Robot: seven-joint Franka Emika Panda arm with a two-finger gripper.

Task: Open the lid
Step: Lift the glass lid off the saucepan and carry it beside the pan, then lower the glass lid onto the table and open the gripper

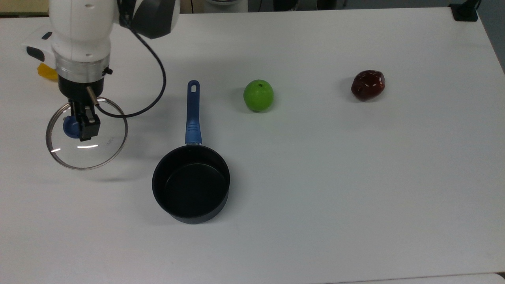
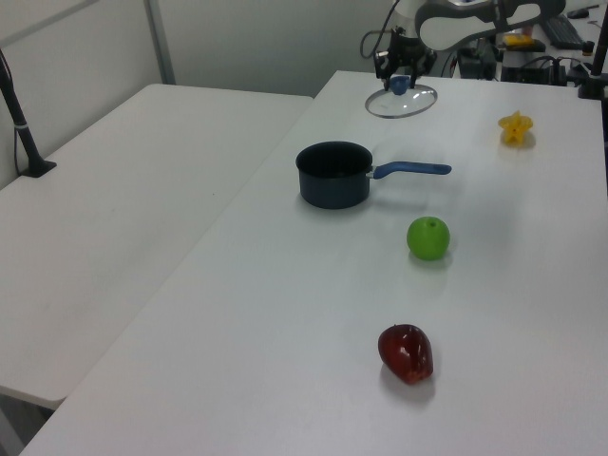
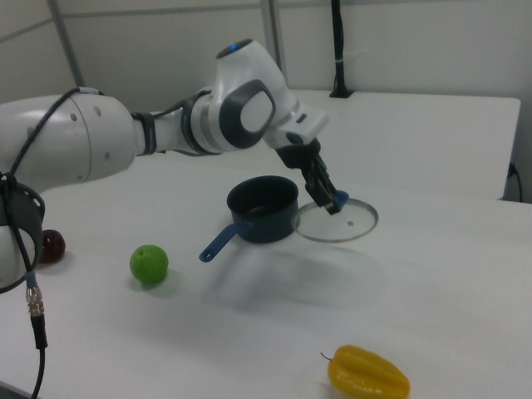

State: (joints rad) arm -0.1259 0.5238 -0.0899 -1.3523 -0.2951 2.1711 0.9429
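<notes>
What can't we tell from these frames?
- Yellow fruit, top view: mostly behind the arm's wrist, only an edge shows.
- Blue knob of the lid, top view: partly covered by the gripper fingers.
- Exactly how high the lid is above the table: its shadow in the top view shows it hangs above, but no view settles it.
- Lid lettering: too faint in the top view to read.
</notes>
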